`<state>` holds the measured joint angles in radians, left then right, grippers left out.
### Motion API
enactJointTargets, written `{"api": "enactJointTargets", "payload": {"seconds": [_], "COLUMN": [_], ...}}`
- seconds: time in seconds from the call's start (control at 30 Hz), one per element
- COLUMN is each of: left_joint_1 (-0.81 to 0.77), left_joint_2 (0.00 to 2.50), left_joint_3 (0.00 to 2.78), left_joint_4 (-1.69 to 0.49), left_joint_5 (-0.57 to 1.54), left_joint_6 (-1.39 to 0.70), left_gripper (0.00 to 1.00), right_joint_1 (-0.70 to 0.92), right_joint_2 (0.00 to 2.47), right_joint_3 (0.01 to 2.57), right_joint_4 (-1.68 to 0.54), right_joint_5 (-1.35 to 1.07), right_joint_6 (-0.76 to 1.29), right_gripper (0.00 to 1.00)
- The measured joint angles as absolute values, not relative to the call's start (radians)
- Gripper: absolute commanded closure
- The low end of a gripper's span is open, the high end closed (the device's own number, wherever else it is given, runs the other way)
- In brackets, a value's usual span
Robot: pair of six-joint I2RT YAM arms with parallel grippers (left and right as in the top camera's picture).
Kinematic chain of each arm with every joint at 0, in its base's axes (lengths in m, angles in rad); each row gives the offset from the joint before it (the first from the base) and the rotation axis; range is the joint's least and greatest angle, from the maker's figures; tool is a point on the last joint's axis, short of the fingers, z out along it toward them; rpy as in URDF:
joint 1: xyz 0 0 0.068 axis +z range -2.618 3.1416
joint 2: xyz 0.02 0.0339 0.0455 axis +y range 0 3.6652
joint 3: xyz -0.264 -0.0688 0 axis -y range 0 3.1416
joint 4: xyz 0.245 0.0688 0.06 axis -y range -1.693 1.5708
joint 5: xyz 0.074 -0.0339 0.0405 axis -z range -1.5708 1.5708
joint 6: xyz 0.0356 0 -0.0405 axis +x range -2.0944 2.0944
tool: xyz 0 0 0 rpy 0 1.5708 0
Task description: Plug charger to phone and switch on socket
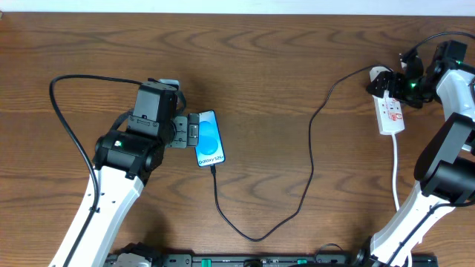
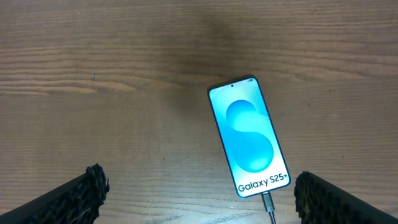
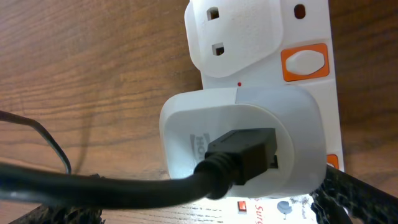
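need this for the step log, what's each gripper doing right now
left gripper: open, holding nothing, phone lying ahead of it
right gripper: open, holding nothing, at the socket

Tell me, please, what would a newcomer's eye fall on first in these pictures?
The phone with its bright blue screen stands out left of centre on the wooden table, next to the open left gripper. From its near end the black charger loops across to the white socket at the far right.
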<state>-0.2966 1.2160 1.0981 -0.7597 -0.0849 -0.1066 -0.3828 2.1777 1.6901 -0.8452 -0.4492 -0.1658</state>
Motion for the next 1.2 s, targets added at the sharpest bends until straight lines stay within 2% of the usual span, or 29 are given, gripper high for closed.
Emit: {"api": "enactJointTargets", "payload": {"seconds": [1.2], "left_joint_1": [-0.297], "left_joint_2": [1.216], "left_joint_3": [1.098], "left_joint_4": [-0.76], "left_joint_5": [-0.085], "left_joint_6": [-0.107], "left_gripper": [0.02], "right_joint_1": [-0.389], "right_joint_2": [2.178], "right_joint_3": [1.689], "right_joint_4": [-0.847], "right_joint_5": [-0.472], "right_joint_6": [-0.136], "right_gripper": [0.01]}}
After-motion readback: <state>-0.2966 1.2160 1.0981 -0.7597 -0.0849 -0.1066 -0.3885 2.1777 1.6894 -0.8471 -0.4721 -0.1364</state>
